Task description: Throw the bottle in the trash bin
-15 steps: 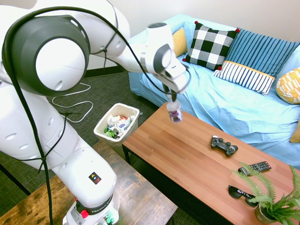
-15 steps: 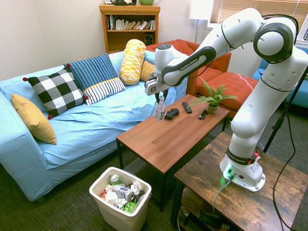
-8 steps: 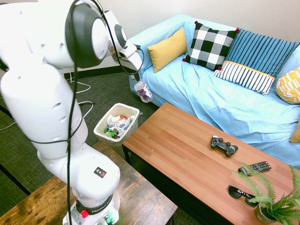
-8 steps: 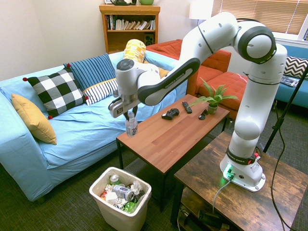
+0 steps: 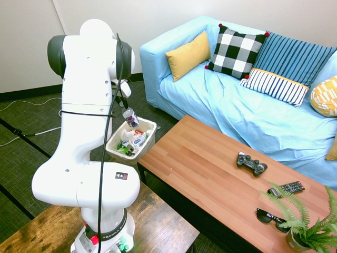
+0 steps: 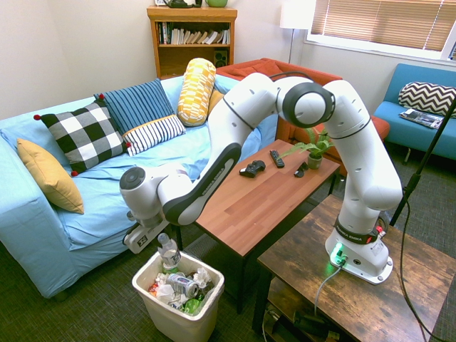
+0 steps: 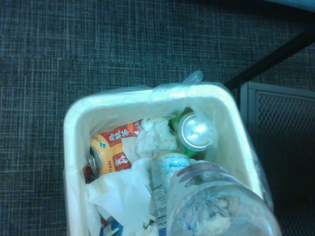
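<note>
In the second exterior view, the yellow cushion (image 6: 45,175) lies at the 9 o'clock side on the blue sofa (image 6: 107,206), with the checked pillow (image 6: 84,135) just toward 1 o'clock of it. Further right, the gripper (image 6: 161,238) hangs over the trash bin (image 6: 178,317), its fingers closed on the cap end of the bottle (image 6: 168,253), which hangs slightly tilted just above the bin's rim at the 10 o'clock corner of the opening. The bottle is small and clear, with a pale cap and a dark reddish band on its body; in the wrist view its transparent bottom (image 7: 219,204) fills the foreground over the bin's contents. The bin is white and rectangular with a rolled rim, filled with crumpled white paper (image 7: 152,137), a red and yellow can (image 7: 110,150) and a green can (image 7: 194,132). At 1 o'clock of the bin stands the wooden coffee table (image 6: 242,203), carrying a game controller (image 6: 251,168), a remote (image 6: 276,158) and a potted fern (image 6: 314,148).
</note>
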`<state>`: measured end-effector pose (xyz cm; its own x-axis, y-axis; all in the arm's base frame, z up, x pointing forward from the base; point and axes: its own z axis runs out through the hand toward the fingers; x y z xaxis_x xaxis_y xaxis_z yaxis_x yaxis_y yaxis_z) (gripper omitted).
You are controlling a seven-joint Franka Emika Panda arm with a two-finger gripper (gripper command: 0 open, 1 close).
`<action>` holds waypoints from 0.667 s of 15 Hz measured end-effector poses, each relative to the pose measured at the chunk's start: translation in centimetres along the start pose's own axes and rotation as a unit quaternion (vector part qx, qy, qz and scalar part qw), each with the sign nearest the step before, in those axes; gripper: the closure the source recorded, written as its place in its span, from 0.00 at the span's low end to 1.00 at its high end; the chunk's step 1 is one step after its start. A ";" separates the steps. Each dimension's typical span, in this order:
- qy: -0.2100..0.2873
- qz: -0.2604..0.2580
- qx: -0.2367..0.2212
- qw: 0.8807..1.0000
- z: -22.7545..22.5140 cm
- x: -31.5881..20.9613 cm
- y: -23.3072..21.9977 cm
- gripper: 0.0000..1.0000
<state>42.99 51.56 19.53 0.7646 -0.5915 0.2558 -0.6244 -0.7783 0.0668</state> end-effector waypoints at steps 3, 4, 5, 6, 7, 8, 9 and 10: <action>0.007 -0.004 -0.006 1.000 2.1 0.0 -1.6 0.00; 0.009 -0.004 -0.008 1.000 2.5 0.2 -1.7 0.00; 0.012 -0.004 -0.010 1.000 2.7 0.5 -1.7 0.00; 0.016 -0.003 -0.011 1.000 2.9 0.8 -1.7 0.00; 0.018 -0.003 -0.012 1.000 2.9 1.0 -1.7 0.00; 0.019 -0.004 -0.012 1.000 3.0 1.1 -1.7 0.00; 0.019 -0.005 -0.012 1.000 2.9 1.0 -1.8 0.00; 0.020 -0.006 -0.012 1.000 2.8 0.8 -1.8 0.00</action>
<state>45.18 51.92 16.91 0.7657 -0.5727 0.2928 -0.6189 -0.7800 0.0929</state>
